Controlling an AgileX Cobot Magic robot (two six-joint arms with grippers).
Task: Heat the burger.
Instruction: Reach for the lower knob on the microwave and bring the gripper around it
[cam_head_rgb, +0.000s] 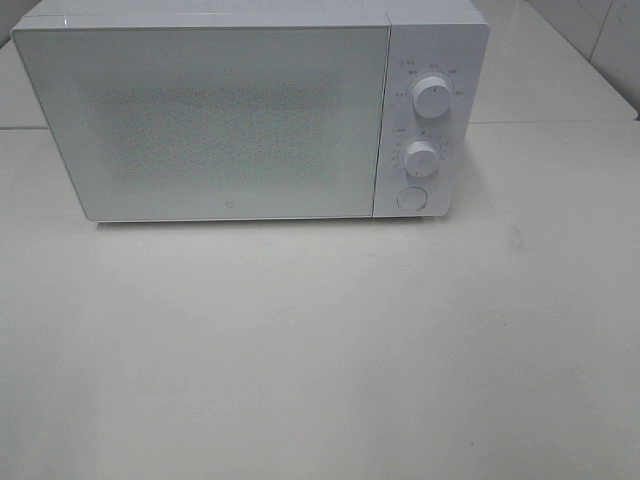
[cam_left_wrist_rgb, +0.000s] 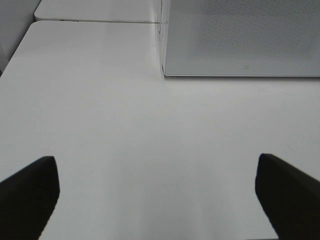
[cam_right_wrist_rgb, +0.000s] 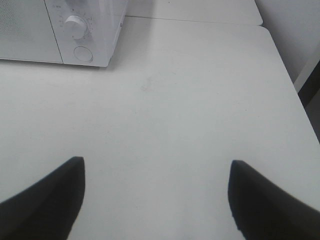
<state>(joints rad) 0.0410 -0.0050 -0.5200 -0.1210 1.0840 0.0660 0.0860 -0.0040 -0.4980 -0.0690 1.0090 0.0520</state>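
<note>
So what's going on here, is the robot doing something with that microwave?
Nothing is being handled at this moment. A white microwave stands on a white table, its door closed. The robot's left gripper and right gripper both hang open and empty over the tabletop in front of it, touching nothing. No burger shows in any view, and the pictures cannot tell whether one is behind the door.
</note>
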